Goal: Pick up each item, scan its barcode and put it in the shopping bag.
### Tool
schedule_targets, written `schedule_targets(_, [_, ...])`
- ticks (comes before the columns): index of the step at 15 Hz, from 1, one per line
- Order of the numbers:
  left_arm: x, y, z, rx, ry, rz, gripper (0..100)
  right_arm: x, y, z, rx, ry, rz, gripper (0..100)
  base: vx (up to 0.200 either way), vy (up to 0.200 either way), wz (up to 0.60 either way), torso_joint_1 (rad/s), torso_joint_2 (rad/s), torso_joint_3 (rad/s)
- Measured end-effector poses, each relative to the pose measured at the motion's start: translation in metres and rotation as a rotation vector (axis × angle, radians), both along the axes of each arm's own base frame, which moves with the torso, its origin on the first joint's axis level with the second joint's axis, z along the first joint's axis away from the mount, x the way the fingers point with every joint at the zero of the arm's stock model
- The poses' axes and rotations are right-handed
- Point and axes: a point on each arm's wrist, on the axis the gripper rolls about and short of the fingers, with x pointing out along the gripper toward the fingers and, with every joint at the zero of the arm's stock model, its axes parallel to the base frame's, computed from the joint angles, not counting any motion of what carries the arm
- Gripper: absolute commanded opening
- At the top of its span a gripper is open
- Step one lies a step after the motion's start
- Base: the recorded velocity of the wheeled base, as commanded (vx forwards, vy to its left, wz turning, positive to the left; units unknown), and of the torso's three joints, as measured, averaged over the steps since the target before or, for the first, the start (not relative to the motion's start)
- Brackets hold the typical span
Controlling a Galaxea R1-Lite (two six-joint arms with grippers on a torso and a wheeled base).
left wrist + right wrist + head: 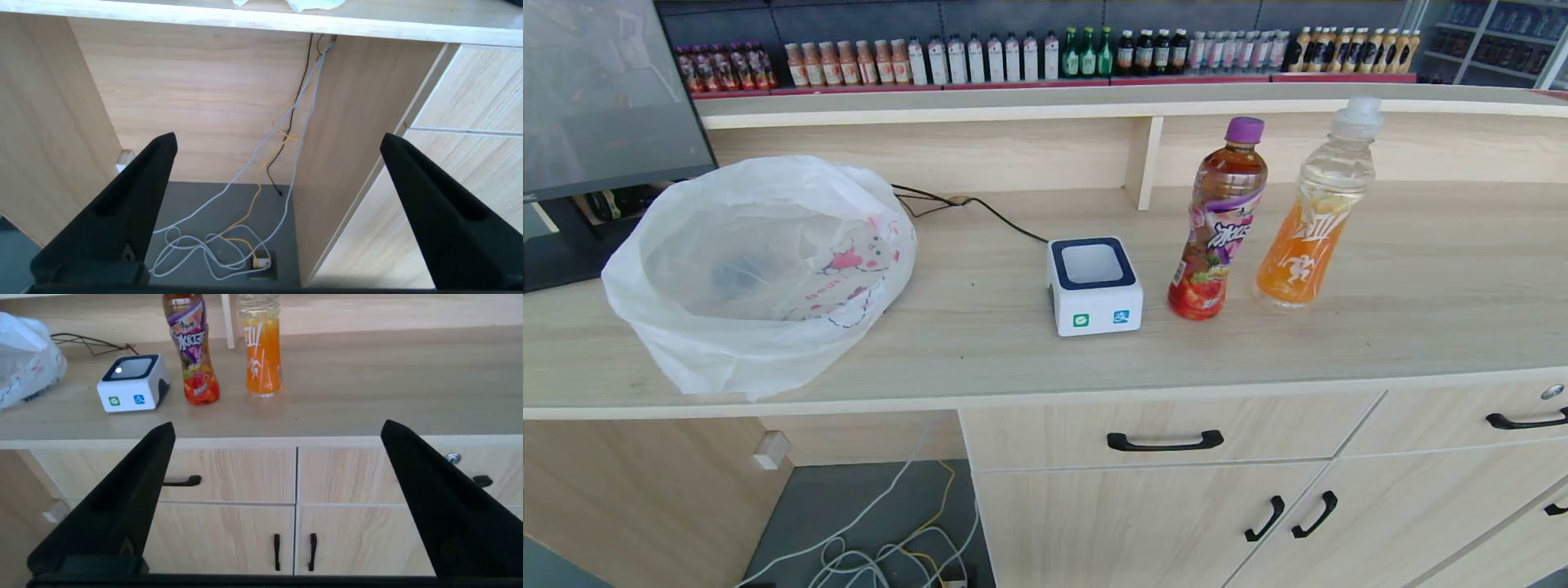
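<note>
Two bottles stand upright on the wooden counter (1013, 359): a red tea bottle with a purple cap (1218, 220) (193, 351) and, to its right, an orange drink bottle with a clear cap (1316, 208) (261, 349). A white barcode scanner with a dark-framed window (1093, 284) (131, 381) sits left of them. An open white plastic shopping bag (760, 269) (24, 355) lies at the counter's left. My left gripper (278, 212) is open below counter level, facing the recess under the counter. My right gripper (278, 498) is open, in front of the cabinet doors, below the bottles.
A black cable (980, 208) runs from the scanner to the back. A monitor (605, 90) stands at the far left. Drawers and doors with black handles (1165, 442) fill the counter front. Loose cables (237, 237) lie on the floor in the recess. Shelves of bottles (1045, 53) stand behind.
</note>
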Motion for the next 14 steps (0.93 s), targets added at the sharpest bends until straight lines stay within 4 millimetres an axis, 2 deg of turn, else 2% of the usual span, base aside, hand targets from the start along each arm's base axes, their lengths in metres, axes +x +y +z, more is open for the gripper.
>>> schedule_targets(3, [0.000,0.000,0.000,0.000,0.000,0.000,100,0.024,0.002,0.035,-0.008,0.011,0.050,100,0.000,0.000,0.00,0.000,0.00,0.000])
schedule_targets(6, [0.000,0.000,0.000,0.000,0.000,0.000,100,0.052,0.007,0.058,-0.038,0.027,0.069,100,0.000,0.000,0.00,0.000,0.00,0.000])
schedule_targets(10, [0.000,0.000,0.000,0.000,0.000,0.000,100,0.095,0.018,0.078,-0.055,0.010,0.112,100,0.000,0.000,0.00,0.000,0.00,0.000])
schedule_targets(12, [0.000,0.000,0.000,0.000,0.000,0.000,100,0.116,0.023,0.088,-0.051,-0.088,0.116,100,0.000,0.000,0.00,0.000,0.00,0.000])
schedule_targets(14, [0.000,0.000,0.000,0.000,0.000,0.000,100,0.140,0.030,0.090,-0.037,-0.190,0.114,100,0.000,0.000,0.00,0.000,0.00,0.000])
